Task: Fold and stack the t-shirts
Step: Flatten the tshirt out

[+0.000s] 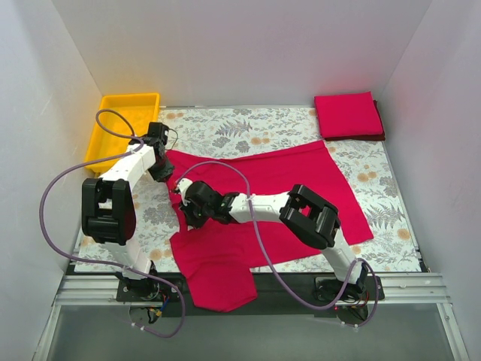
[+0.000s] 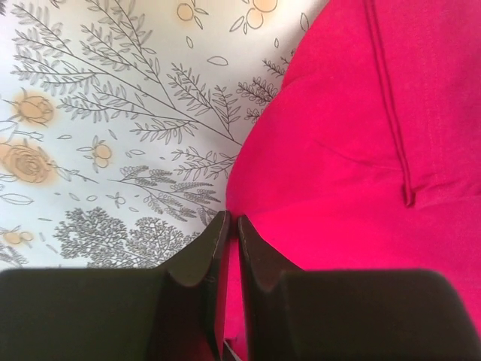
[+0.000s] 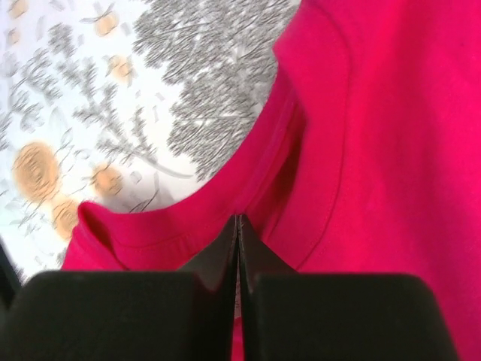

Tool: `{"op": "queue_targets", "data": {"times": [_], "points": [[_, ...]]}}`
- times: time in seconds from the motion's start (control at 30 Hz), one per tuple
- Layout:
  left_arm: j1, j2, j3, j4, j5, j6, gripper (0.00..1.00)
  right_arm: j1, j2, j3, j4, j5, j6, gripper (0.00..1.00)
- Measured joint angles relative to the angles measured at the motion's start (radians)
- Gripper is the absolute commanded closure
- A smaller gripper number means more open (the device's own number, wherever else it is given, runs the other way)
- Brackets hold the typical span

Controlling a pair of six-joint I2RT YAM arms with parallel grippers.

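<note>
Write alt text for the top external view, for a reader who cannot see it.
A crimson t-shirt lies spread across a floral table, with the left arm and right arm both reaching down to its left side. A folded red shirt sits at the far right corner and a yellow tray at the far left.

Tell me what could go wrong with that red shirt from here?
The left end effector pinches only the edge of the spread t-shirt; the cloth may slip out on lifting.
The right end effector grips at the collar, perhaps one layer only, so the fold could skew.
One part hangs over the near edge of the table and may drag.
</note>
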Motion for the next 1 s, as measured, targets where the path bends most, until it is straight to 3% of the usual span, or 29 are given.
{"op": "queue_targets", "data": {"times": [0.1,0.13,0.23,0.33,0.47,0.63,0.87,1.0], "points": [[0.0,0.012,0.045,-0.027,-0.022,0.015,0.88,0.0,-0.045,-0.065,0.04,-0.071,0.002,0.99],[-0.002,0.02,0.064,-0.032,-0.028,0.02,0.77,0.002,-0.071,-0.093,0.057,-0.103,0.003,0.99],[-0.005,0.04,0.103,-0.04,-0.046,0.032,0.57,0.002,-0.126,-0.127,0.092,-0.152,0.007,0.9],[-0.009,0.066,0.112,-0.049,-0.074,0.027,0.5,0.001,-0.165,-0.143,0.138,-0.178,0.007,0.63],[-0.014,0.057,0.086,-0.048,-0.083,0.015,0.47,-0.014,-0.223,-0.212,0.163,-0.193,0.008,0.54],[-0.05,-0.018,0.01,-0.03,-0.069,0.0,0.48,-0.095,-0.325,-0.328,0.122,-0.156,-0.014,0.55],[-0.188,-0.045,-0.079,0.016,-0.019,-0.027,0.5,-0.407,-0.512,-0.483,0.031,0.002,-0.042,0.57],[-0.198,-0.021,-0.12,0.032,-0.003,-0.034,0.5,-0.588,-0.577,-0.586,-0.03,0.077,-0.023,0.55]]}}
